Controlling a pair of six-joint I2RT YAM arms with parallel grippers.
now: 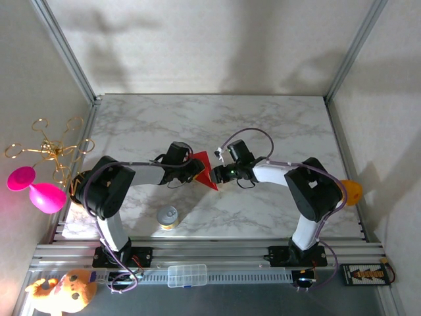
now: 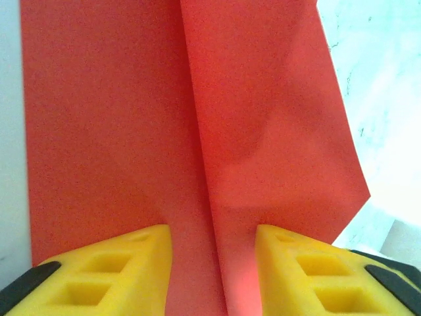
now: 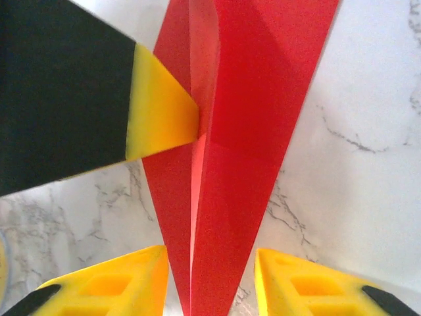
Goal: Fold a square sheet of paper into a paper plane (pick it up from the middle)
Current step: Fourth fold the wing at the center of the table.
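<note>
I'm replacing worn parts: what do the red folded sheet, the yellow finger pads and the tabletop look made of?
Red sheet: thin matte paper, holding sharp creases. Yellow pads: probably soft foam or rubber, grainy matte with moulded recesses. Tabletop: marble-look, grey veins on white; stone or printed laminate, can't tell.

Left gripper (image 2: 214,266), seen from its wrist: two yellow fingertips (image 2: 105,276) with square hollows stand apart. The folded red paper (image 2: 112,118) spreads beyond them. Its long crease runs down into the gap between them, and neither tip presses on it. To the right of the paper is white marble tabletop (image 2: 385,99), and to its left a pale blurred strip.
</note>
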